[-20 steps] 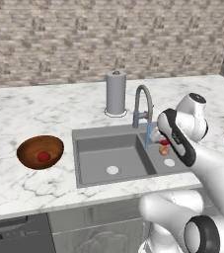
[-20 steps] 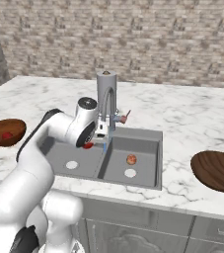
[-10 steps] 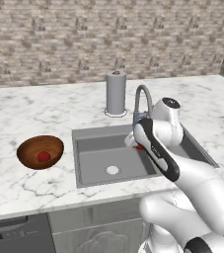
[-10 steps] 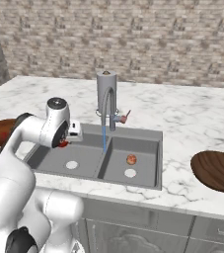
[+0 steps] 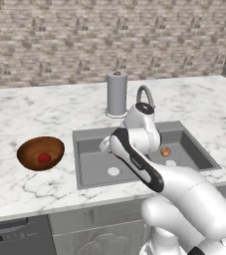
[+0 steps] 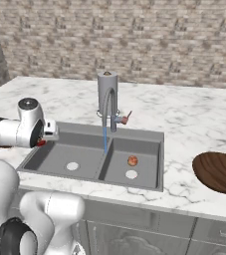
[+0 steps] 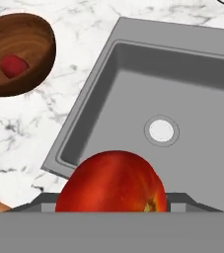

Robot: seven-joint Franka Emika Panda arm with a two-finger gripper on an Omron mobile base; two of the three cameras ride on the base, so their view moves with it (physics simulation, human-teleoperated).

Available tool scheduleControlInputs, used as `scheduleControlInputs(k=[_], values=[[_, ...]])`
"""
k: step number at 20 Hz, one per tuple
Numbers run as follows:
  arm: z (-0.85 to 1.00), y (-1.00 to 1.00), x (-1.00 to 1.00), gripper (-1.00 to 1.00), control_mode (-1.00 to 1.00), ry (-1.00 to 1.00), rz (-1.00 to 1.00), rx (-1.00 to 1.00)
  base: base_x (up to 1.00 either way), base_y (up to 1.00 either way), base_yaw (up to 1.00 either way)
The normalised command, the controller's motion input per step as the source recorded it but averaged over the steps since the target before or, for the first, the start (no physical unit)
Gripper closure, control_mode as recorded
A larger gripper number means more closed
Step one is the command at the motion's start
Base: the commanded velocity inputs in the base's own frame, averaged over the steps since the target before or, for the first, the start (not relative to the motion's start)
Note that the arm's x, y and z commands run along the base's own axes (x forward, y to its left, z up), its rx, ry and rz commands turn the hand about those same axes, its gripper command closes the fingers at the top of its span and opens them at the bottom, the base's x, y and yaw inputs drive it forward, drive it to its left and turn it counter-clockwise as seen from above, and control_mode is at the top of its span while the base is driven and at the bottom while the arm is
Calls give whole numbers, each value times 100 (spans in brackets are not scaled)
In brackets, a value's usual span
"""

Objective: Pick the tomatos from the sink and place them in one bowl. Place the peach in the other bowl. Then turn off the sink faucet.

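While water is seen running from sink faucet (image 6: 108, 102), task is judged about half done. Sink (image 5: 87, 172): two basins counted. Bowls: two counted; one bowl (image 5: 40, 152) at left with one tomato (image 5: 44, 158) inside, other bowl (image 6: 218, 172) at right (nothing seen in it). Peach (image 6: 132, 160) left in right basin. Gripper (image 7: 111, 197) pinched on second tomato (image 7: 111, 183), carried over left basin. Faucet not yet shut off.

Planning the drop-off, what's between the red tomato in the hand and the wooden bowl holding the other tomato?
In the hand view, just the grey sink's rim and bare white marble counter before the reddish-brown wooden bowl.
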Motion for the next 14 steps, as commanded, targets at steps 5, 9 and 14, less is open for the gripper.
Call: scheduleControlInputs(k=[5, 9, 14], values=[[3, 78, 0, 100, -100, 0, 2, 0, 0, 0, 0], [0, 73, 5, 100, -100, 0, 3, 0, 0, 0, 0], [2, 70, 3, 100, -100, 0, 4, 0, 0, 0, 0]])
